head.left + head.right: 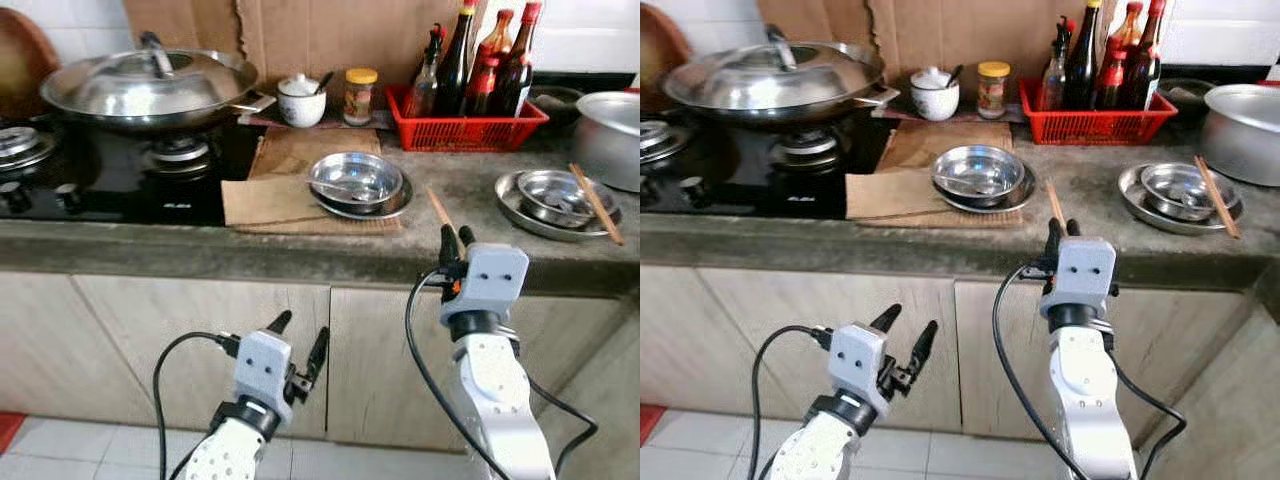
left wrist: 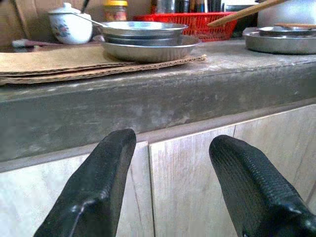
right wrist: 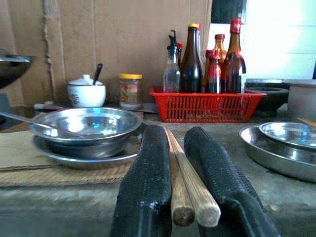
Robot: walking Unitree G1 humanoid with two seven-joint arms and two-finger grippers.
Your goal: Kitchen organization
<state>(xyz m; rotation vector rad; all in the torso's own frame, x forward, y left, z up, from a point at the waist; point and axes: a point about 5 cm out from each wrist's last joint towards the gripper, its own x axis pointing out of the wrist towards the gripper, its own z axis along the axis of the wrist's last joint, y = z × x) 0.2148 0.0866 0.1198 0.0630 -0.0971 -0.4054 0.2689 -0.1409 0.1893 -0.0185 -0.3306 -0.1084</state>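
The right claw [image 3: 180, 163] is raised at the front edge of the counter [image 1: 470, 190], its two fingers [image 3: 145, 182] closed on a pair of wooden chopsticks [image 3: 185, 187]. The chopsticks lie side by side between the fingers, butt ends toward the wrist camera, and their far ends slant up and over the counter edge [image 1: 438, 210]. They point toward the gap between the two sets of steel dishes.

The left claw [image 1: 300, 350] hangs lower, in front of the cabinet doors [image 1: 200, 340] below the counter. Its fingers [image 2: 94, 187] are spread wide apart and hold nothing; they touch nothing.

On the counter, a steel bowl [image 1: 355, 178] with a spoon in it sits on a steel plate, both on a sheet of cardboard [image 1: 290, 190]. To the right, well apart from it, a second bowl [image 1: 550, 192] sits in a plate, and another chopstick pair [image 1: 597, 205] rests across its rim. Behind stand a red basket [image 1: 465, 125] of bottles, a yellow-lidded jar [image 1: 359, 95] and a white pot [image 1: 301, 100] with a spoon handle sticking out. A lidded wok [image 1: 150, 85] sits on the black stove [image 1: 110, 170] at the left, and a large steel pot [image 1: 610, 135] stands at the far right.
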